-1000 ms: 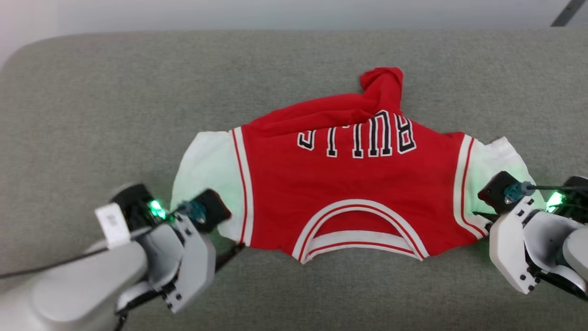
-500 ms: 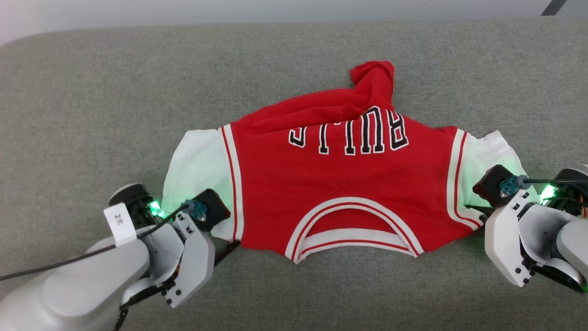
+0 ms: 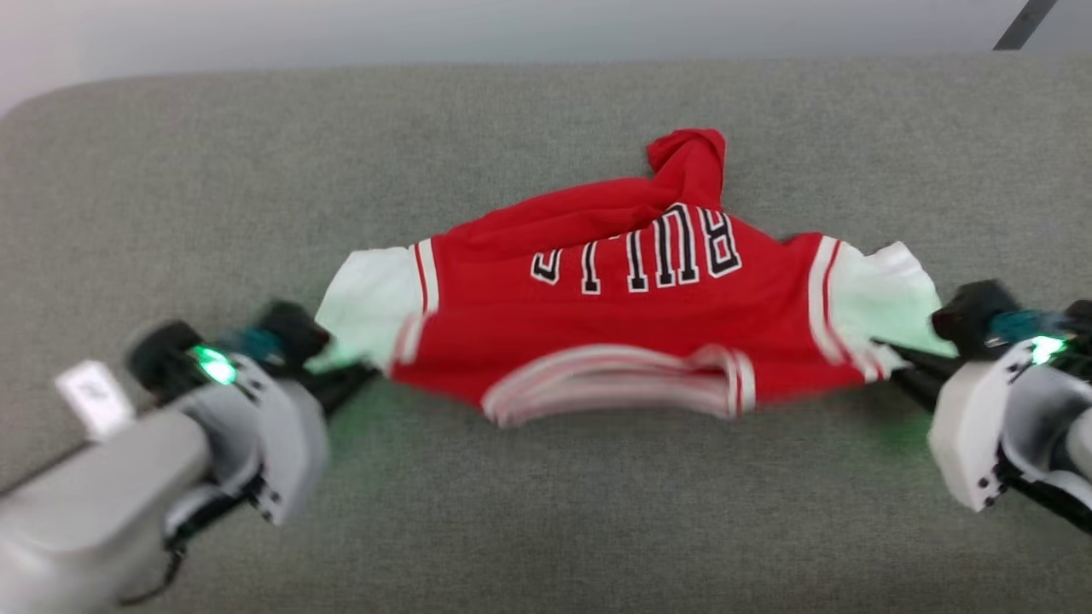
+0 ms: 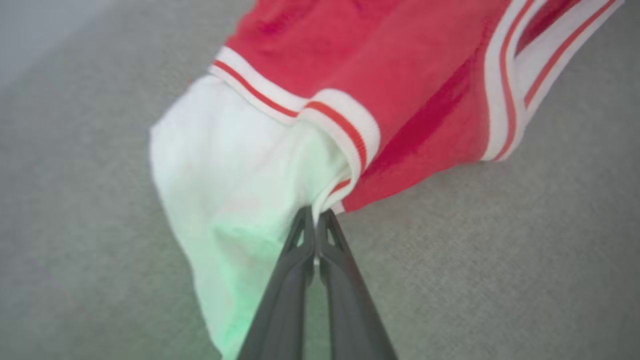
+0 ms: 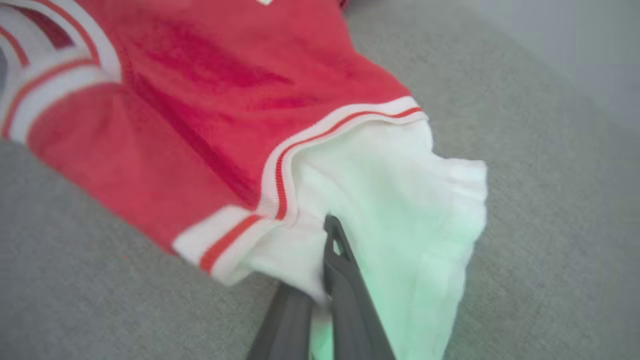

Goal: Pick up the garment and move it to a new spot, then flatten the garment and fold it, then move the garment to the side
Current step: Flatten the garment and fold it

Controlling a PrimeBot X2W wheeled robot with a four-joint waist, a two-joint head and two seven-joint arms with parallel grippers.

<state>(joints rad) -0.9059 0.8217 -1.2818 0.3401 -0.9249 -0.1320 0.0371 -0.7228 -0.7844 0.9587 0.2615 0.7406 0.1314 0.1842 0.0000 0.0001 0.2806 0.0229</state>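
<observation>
Well, you have the shirt (image 3: pixel 614 307) by both shoulders. The left gripper (image 4: pixel 315 216) is pinched tight on the seam where the white sleeve (image 4: pixel 235 190) meets the red body. The right gripper (image 3: pixel 891 362) is closed on the lower edge of the other white sleeve (image 5: pixel 400 210). The shirt spans the grey cushion (image 3: pixel 546 529) between them. Its neck edge (image 3: pixel 614 384) is nearest you and seems raised off the surface, the lettering reads upside down, and the hem end (image 3: pixel 687 158) is bunched into a knot at the far side.

Expect it to be light, limp and a little stretchy, so it will sag in the middle and drag rather than slide stiffly. The striped trim is thicker and looks the surest place to grip. Your right hold appears to catch thin sleeve cloth alone, which could slip or pull the sleeve out of shape.
</observation>
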